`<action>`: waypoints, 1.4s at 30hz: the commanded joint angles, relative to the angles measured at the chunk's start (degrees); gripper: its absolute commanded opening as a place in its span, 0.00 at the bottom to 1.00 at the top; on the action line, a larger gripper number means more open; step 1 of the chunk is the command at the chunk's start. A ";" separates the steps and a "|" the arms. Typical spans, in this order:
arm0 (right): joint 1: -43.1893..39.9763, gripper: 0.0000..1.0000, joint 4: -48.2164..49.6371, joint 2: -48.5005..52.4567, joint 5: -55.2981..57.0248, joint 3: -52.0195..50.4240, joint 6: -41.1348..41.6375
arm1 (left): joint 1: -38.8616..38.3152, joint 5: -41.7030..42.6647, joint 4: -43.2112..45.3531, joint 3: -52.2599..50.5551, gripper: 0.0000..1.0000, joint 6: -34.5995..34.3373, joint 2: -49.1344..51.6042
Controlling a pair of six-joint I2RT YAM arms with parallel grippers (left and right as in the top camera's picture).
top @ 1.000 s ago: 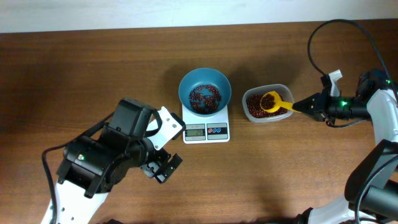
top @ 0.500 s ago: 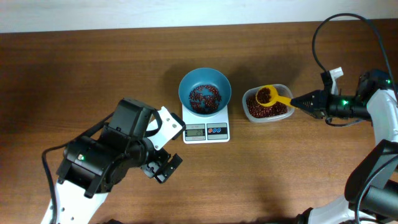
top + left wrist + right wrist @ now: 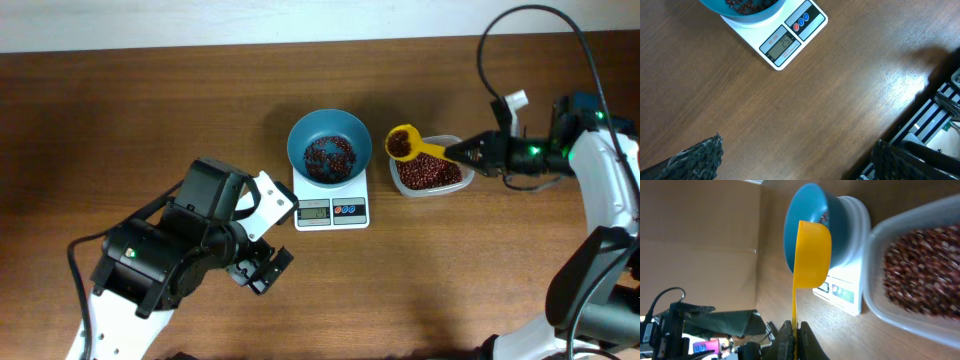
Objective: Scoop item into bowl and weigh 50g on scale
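Right jaws are clenched on the handle of a yellow scoop point(image 3: 430, 150). The scoop is held, loaded with beans point(image 3: 399, 144), over the edge of a clear container point(image 3: 432, 190), just beside the bowl point(image 3: 300, 140). More beans are seen in the bowl, which is seated on the scale point(image 3: 331, 211). Left jaws are released, empty, over the bench point(image 3: 150, 120).

Upright on the white square scale point(image 3: 355, 211) at mid-table: round teal bowl point(image 3: 300, 138), dark red-brown beans point(image 3: 328, 155) covering part of its bottom.
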 commanded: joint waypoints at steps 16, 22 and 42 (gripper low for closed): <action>17.38 0.04 11.61 -0.13 7.48 9.14 3.69 | 0.09 -0.22 0.07 -0.22 0.99 0.87 0.09; 20.87 0.04 13.88 -0.13 17.38 9.14 3.43 | 0.09 -0.22 0.07 -0.22 0.99 0.87 0.09; 32.48 0.04 14.91 -0.13 46.86 14.12 3.21 | 0.09 -0.22 0.07 -0.22 0.99 0.87 0.09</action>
